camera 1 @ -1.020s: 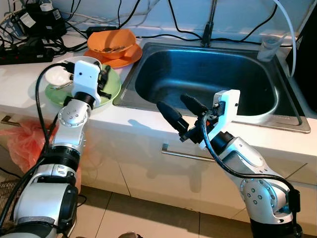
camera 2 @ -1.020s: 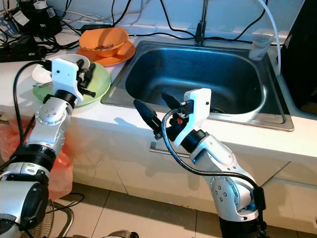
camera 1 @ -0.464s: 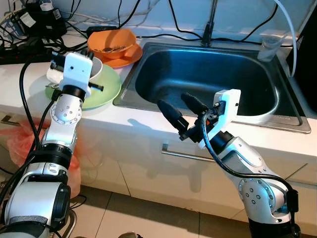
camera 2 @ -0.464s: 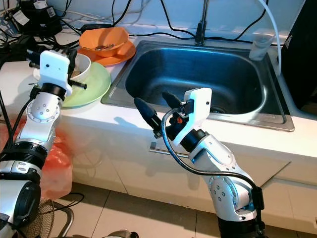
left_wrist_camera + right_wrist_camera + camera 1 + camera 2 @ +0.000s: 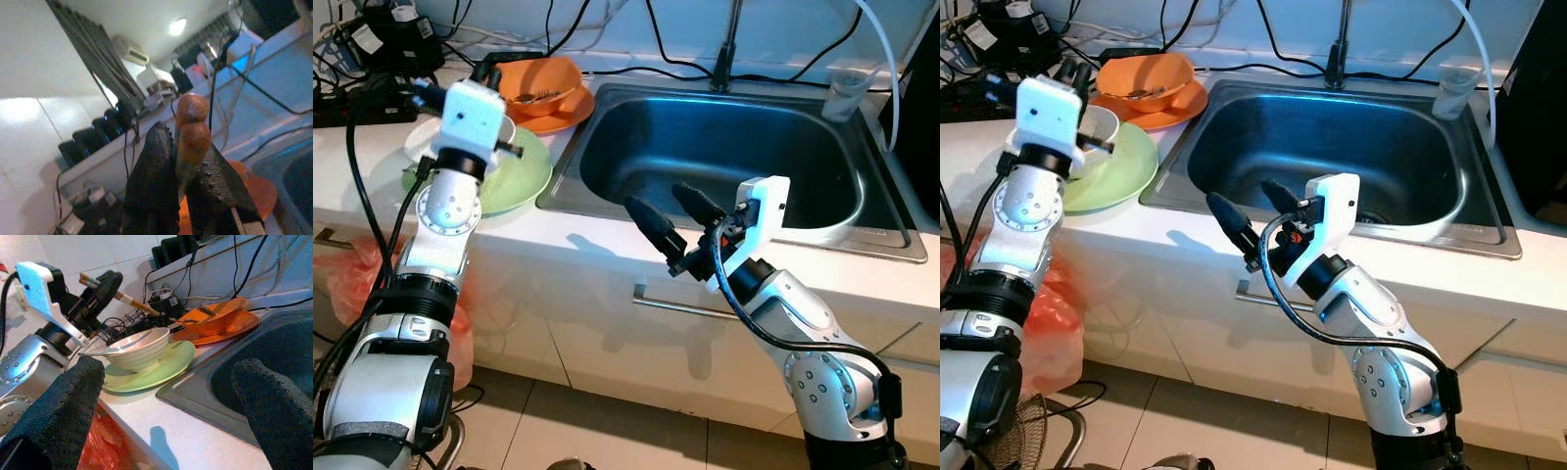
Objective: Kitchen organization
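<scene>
Left gripper (image 5: 178, 171), upper left of frame — fingers pinched on pair of chopsticks (image 5: 128, 299), raised clear of white bowl (image 5: 138, 349) on green plate (image 5: 164, 369). Likely lifted for relocating. Right gripper (image 5: 668, 217), centre — spread wide, holding nothing, poised at sink (image 5: 803, 230) front edge.

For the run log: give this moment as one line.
left gripper: shut on chopsticks, above white bowl | right gripper: open, before sink

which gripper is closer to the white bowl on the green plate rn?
Left. The left gripper is raised just above the white bowl, clamping chopsticks. The right gripper hangs open at the sink's front edge, well off.
</scene>
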Available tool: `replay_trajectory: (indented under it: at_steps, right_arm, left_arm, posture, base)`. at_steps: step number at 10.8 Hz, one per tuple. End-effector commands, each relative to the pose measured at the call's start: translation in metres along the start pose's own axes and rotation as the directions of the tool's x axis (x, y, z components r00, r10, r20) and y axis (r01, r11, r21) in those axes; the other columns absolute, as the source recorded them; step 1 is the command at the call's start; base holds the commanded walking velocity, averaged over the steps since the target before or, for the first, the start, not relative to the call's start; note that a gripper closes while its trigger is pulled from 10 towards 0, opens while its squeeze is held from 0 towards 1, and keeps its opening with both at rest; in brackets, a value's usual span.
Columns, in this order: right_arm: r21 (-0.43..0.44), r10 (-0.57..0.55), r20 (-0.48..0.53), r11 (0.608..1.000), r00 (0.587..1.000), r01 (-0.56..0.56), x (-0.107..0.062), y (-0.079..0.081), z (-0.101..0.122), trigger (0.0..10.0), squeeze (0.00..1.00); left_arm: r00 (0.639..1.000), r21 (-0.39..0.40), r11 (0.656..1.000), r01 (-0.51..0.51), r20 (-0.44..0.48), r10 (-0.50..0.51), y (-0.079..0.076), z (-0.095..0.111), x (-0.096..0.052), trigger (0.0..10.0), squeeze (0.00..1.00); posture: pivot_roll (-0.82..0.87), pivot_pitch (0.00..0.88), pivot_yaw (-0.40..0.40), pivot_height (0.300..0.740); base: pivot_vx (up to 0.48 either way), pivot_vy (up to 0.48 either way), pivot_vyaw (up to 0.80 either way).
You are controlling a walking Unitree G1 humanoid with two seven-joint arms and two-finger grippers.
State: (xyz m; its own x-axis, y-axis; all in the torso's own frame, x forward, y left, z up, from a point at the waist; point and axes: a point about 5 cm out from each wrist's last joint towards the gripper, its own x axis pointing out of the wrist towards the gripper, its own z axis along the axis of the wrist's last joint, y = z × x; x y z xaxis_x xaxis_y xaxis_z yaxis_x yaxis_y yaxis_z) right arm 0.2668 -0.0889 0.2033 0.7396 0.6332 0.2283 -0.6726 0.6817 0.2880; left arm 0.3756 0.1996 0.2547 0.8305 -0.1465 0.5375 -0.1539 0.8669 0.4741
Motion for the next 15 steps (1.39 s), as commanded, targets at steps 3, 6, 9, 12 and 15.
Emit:
replay_trajectory:
  at_steps: [3,6,9,12,15]
  right_arm:
    - [-0.02,0.009,0.005,1.0,1.0,-0.009,0.003,0.001,0.0,10.0,0.0]
    - [-0.029,0.021,0.006,0.999,1.0,-0.021,0.006,0.002,0.0,10.0,0.0]
    - [-0.069,-0.003,0.001,0.998,1.0,0.003,0.004,-0.002,-0.001,10.0,0.0]
    - [-0.156,-0.047,-0.023,0.987,0.999,0.043,0.003,-0.007,-0.005,10.0,0.0]
    - [-0.388,-0.141,-0.051,0.915,0.989,0.111,0.001,-0.025,-0.008,10.0,1.0]
  left_arm:
    - [0.997,-0.02,1.0,-0.012,0.074,0.014,-0.003,0.014,-0.004,0.0,0.0]
    - [0.997,-0.043,0.999,-0.014,0.075,0.017,-0.01,0.018,-0.004,0.0,0.0]
    - [0.991,-0.115,0.993,0.021,0.133,-0.006,-0.028,0.036,0.007,0.0,0.0]
    - [0.992,-0.201,0.979,0.034,0.128,-0.008,-0.032,0.043,0.013,0.0,0.0]
    - [0.998,-0.381,0.923,0.048,0.063,-0.026,-0.037,0.041,0.017,0.0,0.0]
  posture:
    - [0.07,0.026,0.053,0.74]
    - [0.07,0.018,0.052,0.74]
    - [0.06,0.017,0.06,0.74]
    - [0.06,0.025,0.063,0.74]
    - [0.07,0.036,0.067,0.74]
  base:
    - [0.0,0.0,0.0]
    - [0.0,0.0,0.0]
    - [0.0,0.0,0.0]
    - [0.0,0.0,0.0]
    - [0.0,0.0,0.0]
